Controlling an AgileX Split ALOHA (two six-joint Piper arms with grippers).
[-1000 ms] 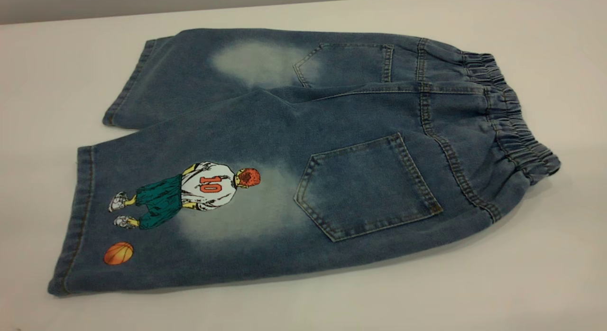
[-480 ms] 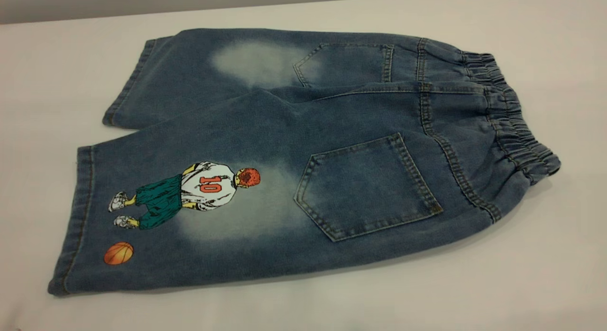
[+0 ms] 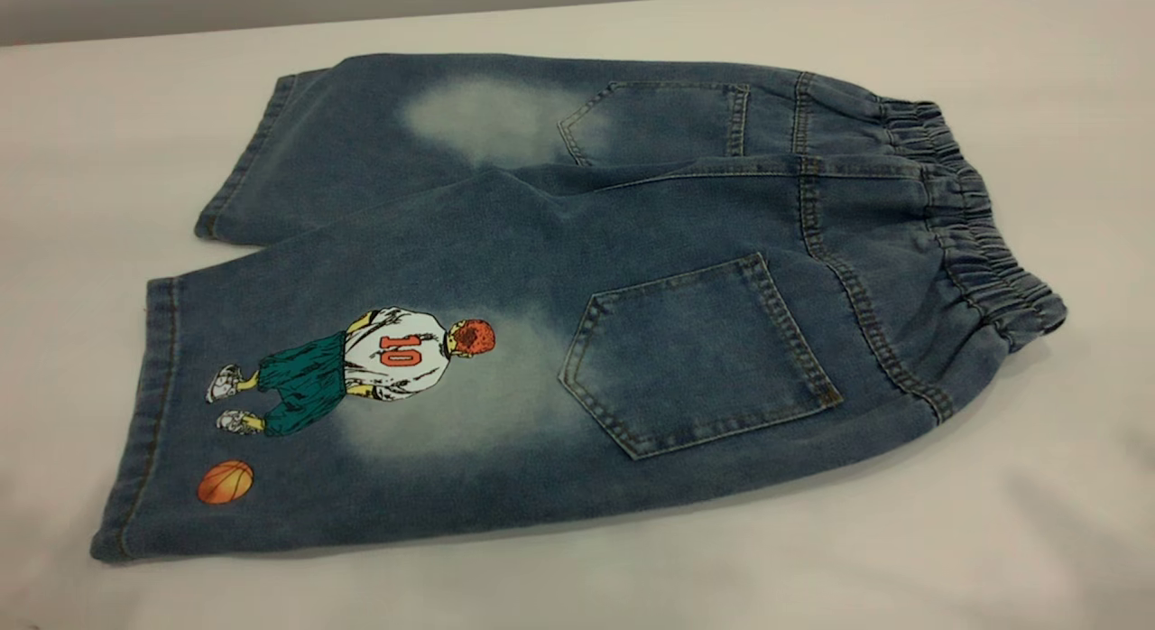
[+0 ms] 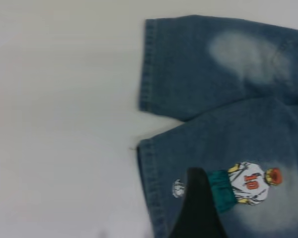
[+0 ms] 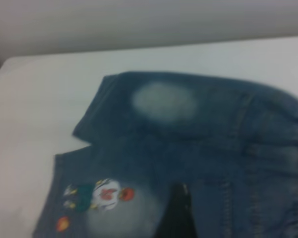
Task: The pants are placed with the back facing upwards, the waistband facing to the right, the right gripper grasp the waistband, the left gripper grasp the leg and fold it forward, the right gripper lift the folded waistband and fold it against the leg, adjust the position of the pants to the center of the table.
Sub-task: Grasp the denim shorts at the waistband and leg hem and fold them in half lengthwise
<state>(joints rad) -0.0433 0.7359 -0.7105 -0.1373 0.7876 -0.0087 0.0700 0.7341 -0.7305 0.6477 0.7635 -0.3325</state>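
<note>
Denim pants [image 3: 577,287] lie flat on the white table [image 3: 1038,540], back side up, unfolded.

Nearest the exterior cam is the front leg [image 3: 361,404], its hem at the view's left. On it: a printed basketball [image 3: 226,482] close to the hem, then a printed player [image 3: 361,364] w/ no. 10 on a white shirt. Right of that is a back pocket [image 3: 695,355] w/ tan stitching.

The elastic waistband [image 3: 974,242] is gathered at the view's right, curving from near to far.

Farther back is the second leg [image 3: 388,143], partly overlapped by the front leg at the crotch. It has a faded patch [image 3: 487,115] and the other pocket [image 3: 659,125].

Neither arm shows in the exterior view. In the left wrist cam a dark piece of the left gripper [image 4: 198,208] pokes in above the front leg, next to the printed player. Can't tell if it's open or closed; only one finger shows. In the right wrist cam a dark piece of the right gripper [image 5: 176,213] sits above the seat area, between the print and the pocket stitching. Can't tell its state either. Neither visibly grips the fabric.
</note>
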